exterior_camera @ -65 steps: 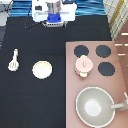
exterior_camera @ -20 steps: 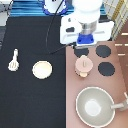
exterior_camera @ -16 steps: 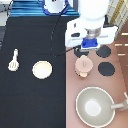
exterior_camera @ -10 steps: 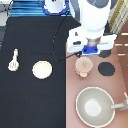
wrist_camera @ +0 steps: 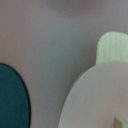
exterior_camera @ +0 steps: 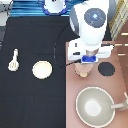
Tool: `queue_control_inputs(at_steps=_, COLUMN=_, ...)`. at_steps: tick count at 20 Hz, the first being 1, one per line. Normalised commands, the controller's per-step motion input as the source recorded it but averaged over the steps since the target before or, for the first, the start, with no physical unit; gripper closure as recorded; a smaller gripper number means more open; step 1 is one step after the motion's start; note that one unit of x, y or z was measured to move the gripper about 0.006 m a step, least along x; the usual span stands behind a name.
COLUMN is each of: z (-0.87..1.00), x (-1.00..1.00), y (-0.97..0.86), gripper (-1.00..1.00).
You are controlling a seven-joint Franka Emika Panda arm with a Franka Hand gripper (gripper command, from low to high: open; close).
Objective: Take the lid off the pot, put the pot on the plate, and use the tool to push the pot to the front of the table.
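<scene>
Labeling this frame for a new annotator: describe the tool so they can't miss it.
Start from the black table, the half toward the exterior view's left, away from the stove where the gripper hangs over the pot. Near the left edge lies the spatula, just left of the round cream-yellow plate. It is the only thin, handled item: cream-white, with a wider head.

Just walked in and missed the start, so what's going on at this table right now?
A Franka arm has its gripper low over the pot, which sits on the stove block at the exterior view's right, just above the large grey sink. The gripper hides the pot's top, so the lid cannot be made out. The plate and the tool lie untouched on the black table, at the exterior view's left.
</scene>
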Motion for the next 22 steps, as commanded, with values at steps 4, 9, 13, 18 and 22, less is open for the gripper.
queue_control_inputs(at_steps=4, z=-0.29, x=0.05, y=0.00, gripper=-1.00)
queue_control_inputs(at_steps=9, z=-0.36, x=0.00, y=0.00, gripper=-1.00)
queue_control_inputs(at_steps=13, z=-0.26, x=-0.03, y=0.00, gripper=1.00)
queue_control_inputs(at_steps=18, z=0.00, x=-0.09, y=0.00, gripper=1.00)
queue_control_inputs(at_steps=22, z=0.10, x=-0.14, y=0.00, gripper=1.00)
